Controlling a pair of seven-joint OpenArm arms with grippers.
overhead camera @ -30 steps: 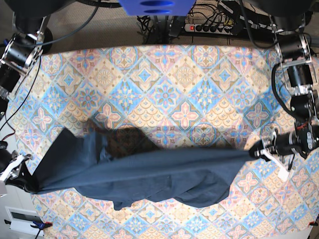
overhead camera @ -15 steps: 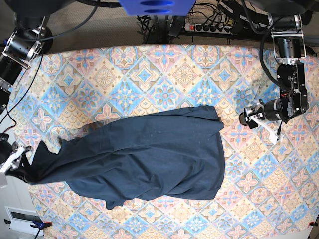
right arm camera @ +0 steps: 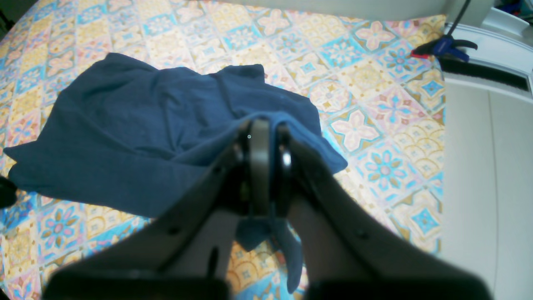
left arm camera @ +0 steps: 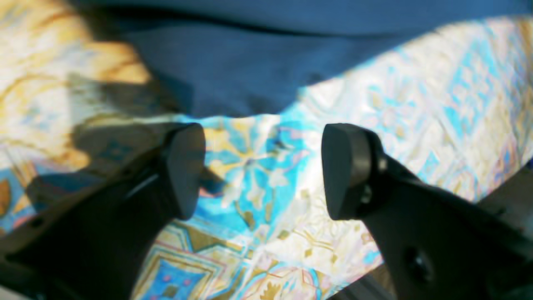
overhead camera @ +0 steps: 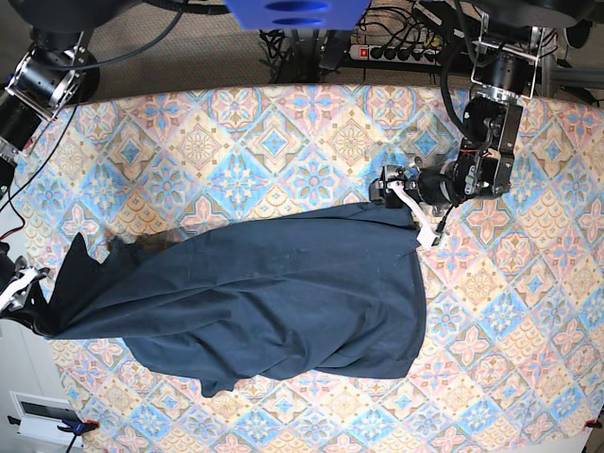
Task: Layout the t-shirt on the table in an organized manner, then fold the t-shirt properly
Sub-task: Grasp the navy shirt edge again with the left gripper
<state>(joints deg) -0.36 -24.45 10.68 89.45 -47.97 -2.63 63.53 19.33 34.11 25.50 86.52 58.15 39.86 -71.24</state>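
Base view: the shirt (overhead camera: 274,302) lies crumpled across the middle of the table (overhead camera: 283,142), reaching from the table's left edge to just right of centre, closer to the near edge than to the far one. Its surface is wrinkled, with a rough lobe of cloth toward the near edge.

Left gripper (overhead camera: 409,203): at the shirt's far right corner, over the right half of the table. Left wrist view: the jaws stand wide apart with only patterned table cloth (left arm camera: 258,175) between the two pads (left arm camera: 345,171); nothing is held. The shirt's edge (left arm camera: 233,79) lies just beyond the pad tips; whether they touch it cannot be told from this blurred view.

Right gripper (right arm camera: 262,137): at the table's left edge, where the shirt tapers to a point in the base view (overhead camera: 38,316). Right wrist view: the jaws are closed on a fold of the shirt (right arm camera: 137,137), the cloth draping over the fingertips and a small tail of fabric hanging below them. The rest of the garment spreads away from the grip toward the table's centre.

A blue clamp (right arm camera: 443,46) sits at the table's corner in the right wrist view. A power strip (overhead camera: 401,52) and cables lie beyond the far edge.
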